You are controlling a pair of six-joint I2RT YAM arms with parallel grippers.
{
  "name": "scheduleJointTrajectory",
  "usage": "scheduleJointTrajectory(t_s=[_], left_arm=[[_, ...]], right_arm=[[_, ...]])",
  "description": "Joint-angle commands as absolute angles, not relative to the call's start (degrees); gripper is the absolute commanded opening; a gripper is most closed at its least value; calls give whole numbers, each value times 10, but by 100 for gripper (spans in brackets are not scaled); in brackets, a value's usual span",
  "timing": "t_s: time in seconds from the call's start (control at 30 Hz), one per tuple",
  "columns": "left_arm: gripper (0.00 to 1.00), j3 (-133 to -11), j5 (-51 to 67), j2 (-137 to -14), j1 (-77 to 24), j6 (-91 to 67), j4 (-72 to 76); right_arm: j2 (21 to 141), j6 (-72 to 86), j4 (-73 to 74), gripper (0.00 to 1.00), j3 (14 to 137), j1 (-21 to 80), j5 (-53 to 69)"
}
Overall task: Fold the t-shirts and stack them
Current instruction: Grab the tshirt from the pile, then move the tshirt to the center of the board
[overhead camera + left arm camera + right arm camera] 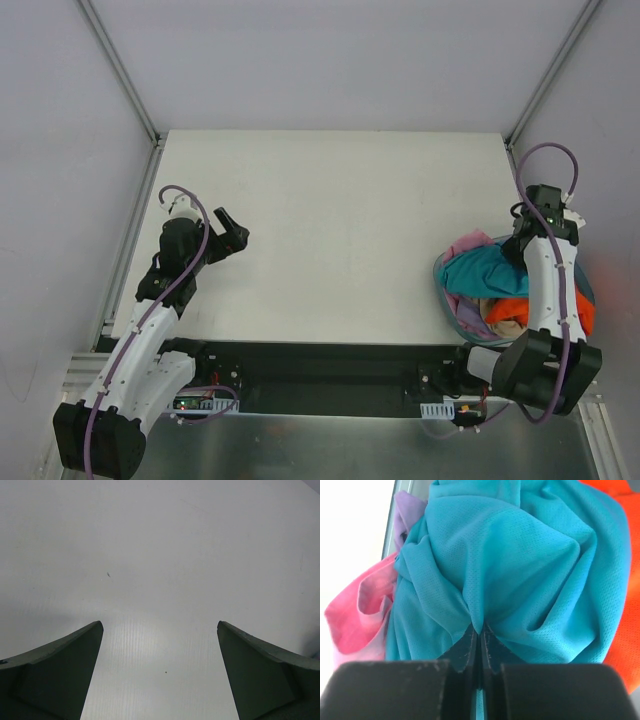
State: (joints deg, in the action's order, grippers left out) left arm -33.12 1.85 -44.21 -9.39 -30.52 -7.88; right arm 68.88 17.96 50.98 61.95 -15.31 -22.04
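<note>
**T-shirts heaped in basket, right gripper pinching the teal one**

T-shirts [490, 290] sit bunched together in the round basket [452, 315], which stands at the right edge of the table [340, 220], close to the right arm's base. None is folded and none lies outside the basket.

- Teal shirt [520, 565]: on top of the heap, toward the basket's left side. Its mesh cloth is gathered into folds that run down to one point.
- Pink shirt [360, 610]: at the basket's far-left rim, beside the teal one and partly under it.
- Lavender shirt [407, 510]: a small patch shows past the pink one, at the basket's rim.
- Orange shirt [625, 580]: on the basket's right side, under the teal cloth.
- Tan shirt [505, 318]: a bit shows at the near side of the basket, mostly covered.

Right gripper [479, 630]: directly over the basket, pointing down into the heap. Jaws pressed together with a pinch of teal cloth caught between them; the folds converge at the tips.

Left gripper [232, 232]: well away from the basket, across the table to its left, hanging well above the bare surface. Jaws spread wide, fingers [75, 655] holding nothing and touching nothing.
</note>
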Motion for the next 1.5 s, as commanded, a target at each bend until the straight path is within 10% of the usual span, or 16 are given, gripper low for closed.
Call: scheduleJointTrajectory(t_s=[0.0,0.23,0.73,1.13,1.43,1.47], left_arm=[[99,-343,12,-439,-96,-292,-71],[99,-339,7,-431,-96,-291,-72],[99,-340,17,-428,-96,-290,-72],[99,-334,18,-394,-96,-323,-76],[99,-318,-73,-343,-96,-376,-139],[99,-319,-83,-344,-96,-385,-145]], right_arm=[[663,191,502,0,612,-167,-221],[550,144,484,1,630,-166,-222],[554,95,321,1,921,-141,237],[850,24,245,1,1290,252,285],[799,-18,218,1,993,250,43],[803,-18,237,12,962,217,33]])
